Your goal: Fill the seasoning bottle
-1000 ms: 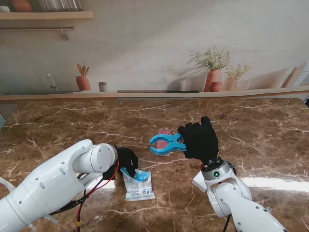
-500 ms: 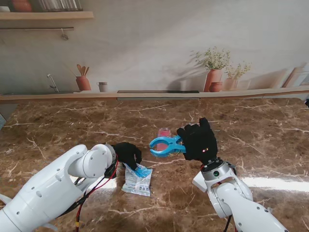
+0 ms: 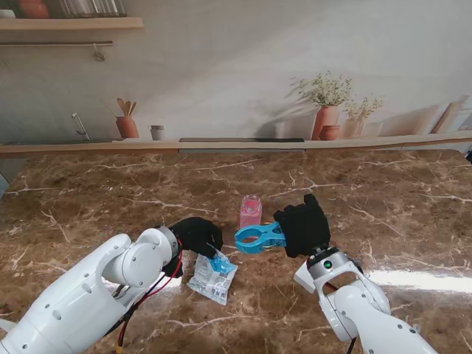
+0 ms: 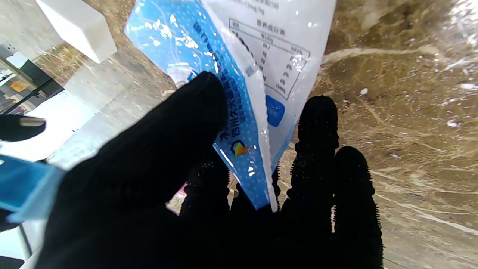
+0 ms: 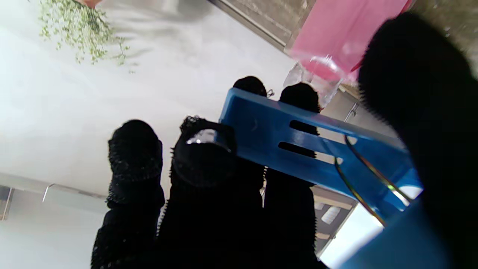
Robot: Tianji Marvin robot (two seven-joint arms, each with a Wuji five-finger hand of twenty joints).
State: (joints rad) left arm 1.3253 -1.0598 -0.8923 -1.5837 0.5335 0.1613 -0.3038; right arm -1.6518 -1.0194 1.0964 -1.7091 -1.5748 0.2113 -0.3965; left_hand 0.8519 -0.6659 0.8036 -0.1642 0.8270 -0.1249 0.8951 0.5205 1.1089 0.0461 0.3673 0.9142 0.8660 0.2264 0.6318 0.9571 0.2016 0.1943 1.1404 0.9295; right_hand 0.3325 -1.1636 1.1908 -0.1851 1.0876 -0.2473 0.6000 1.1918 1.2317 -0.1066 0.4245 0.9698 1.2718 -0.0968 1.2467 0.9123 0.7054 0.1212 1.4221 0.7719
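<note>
Over on your left, the left hand (image 3: pixel 195 234) has its fingers (image 4: pixel 317 123) part open around the blue top corner of the seasoning packet (image 3: pixel 213 276). The packet is at about five o'clock of the hand, tilted, its white body trailing toward you over the marble counter (image 3: pixel 88 199); whether the low end touches the counter, you cannot tell. In the left wrist view the thumb is over the blue printed face while the other fingers sit behind the film.

Moving to the middle, the seasoning bottle (image 3: pixel 251 211) stands upright on the counter, pink, at roughly one o'clock from the left hand and well clear of the packet.

Now your right side: the right hand (image 3: pixel 302 228) has its fingers (image 5: pixel 134 149) wrapped around the handles of a blue clip (image 3: pixel 257 237). The clip sticks out toward nine o'clock, jaws parted, its tips just nearer to you than the bottle. The right wrist view shows the blue handle crossing the fingers, the thumb on top, with the pink bottle beyond.
</note>
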